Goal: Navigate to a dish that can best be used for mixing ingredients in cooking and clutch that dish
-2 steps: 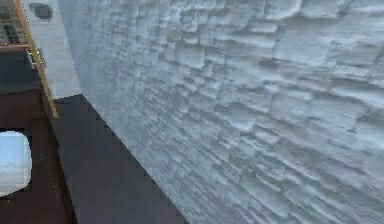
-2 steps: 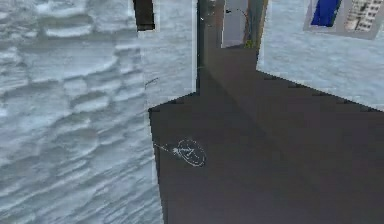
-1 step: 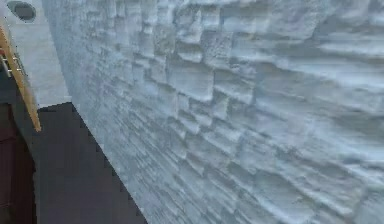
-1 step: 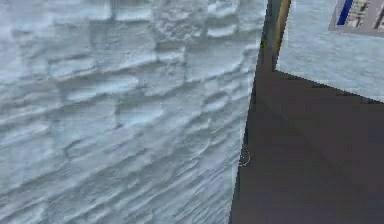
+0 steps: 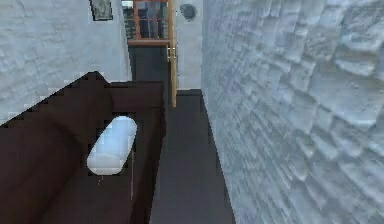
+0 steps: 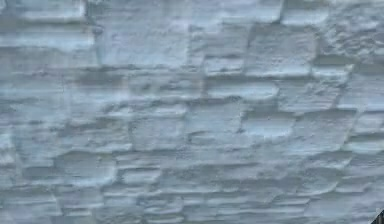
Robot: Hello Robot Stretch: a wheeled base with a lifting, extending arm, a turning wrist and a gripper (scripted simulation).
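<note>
gripper state, honestly can't tell from this, and same goes for where the mixing dish is. the landmark is the dark brown sofa (image 5: pixel 60 150): a pale oblong cushion (image 5: pixel 112 143) lies on its seat, a strip of dark floor (image 5: pixel 190 160) runs just beside it, and across that strip stands a rough pale stone wall (image 5: pixel 300 110), which the arm side view faces too. beyond the sofa's far end there's an orange wooden door frame (image 5: pixel 172 60), and a framed picture (image 5: pixel 101 9) hangs above its back.
</note>
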